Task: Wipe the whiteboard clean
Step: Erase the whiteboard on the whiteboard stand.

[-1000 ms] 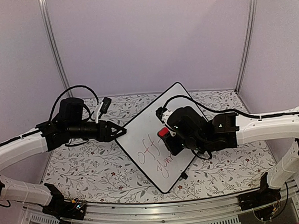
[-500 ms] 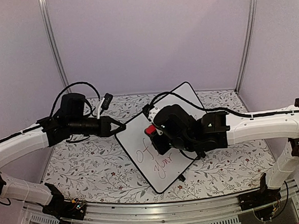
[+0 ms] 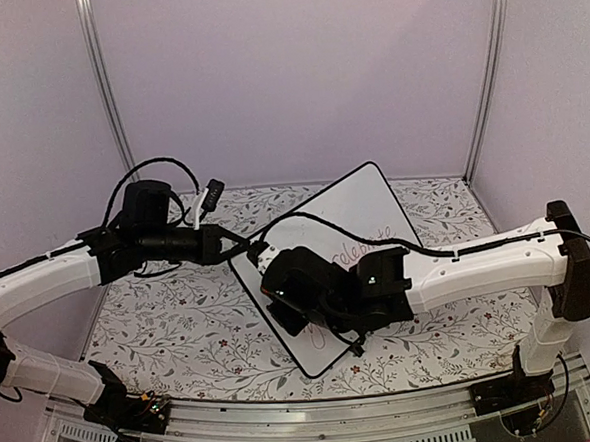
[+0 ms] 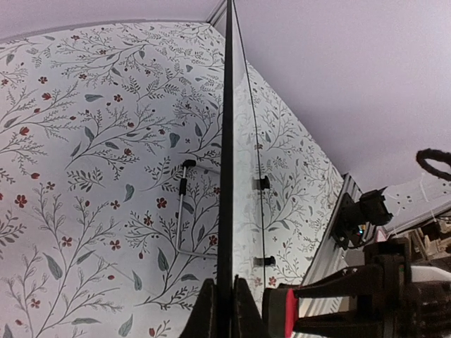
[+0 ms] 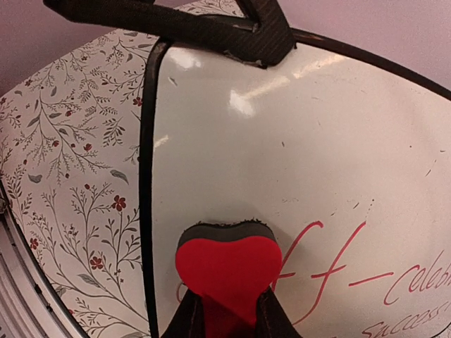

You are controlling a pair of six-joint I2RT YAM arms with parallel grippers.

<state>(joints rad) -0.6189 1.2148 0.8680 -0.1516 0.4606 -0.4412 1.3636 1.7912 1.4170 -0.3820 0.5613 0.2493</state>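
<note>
1. Here, the rectangular, glossy whiteboard with rounded corners and a thin black rim (image 3: 364,209) is seen held tilted above the floral-patterned table cover (image 3: 161,329), reached by one gripper from each side.
2. The left gripper (image 4: 224,304) is closed on the whiteboard's rim. In the left wrist view the black edge runs straight out from between the jaws, which are pressed against either face.
3. The right gripper (image 5: 229,313) is clamped on a red heart-shaped eraser with a dark felt layer (image 5: 227,266), which is held just ahead of its jaws.
4. The felt side of the eraser is set against the white surface, near the rim that lies to the left of the right jaws.
5. Red cursive handwriting (image 5: 338,278) is seen to the right of the right jaws, just beside the eraser.
6. Farther ahead of the right jaws the surface is plain white, up to the dark fingers (image 5: 257,35) of the left gripper at the far rim.
</note>
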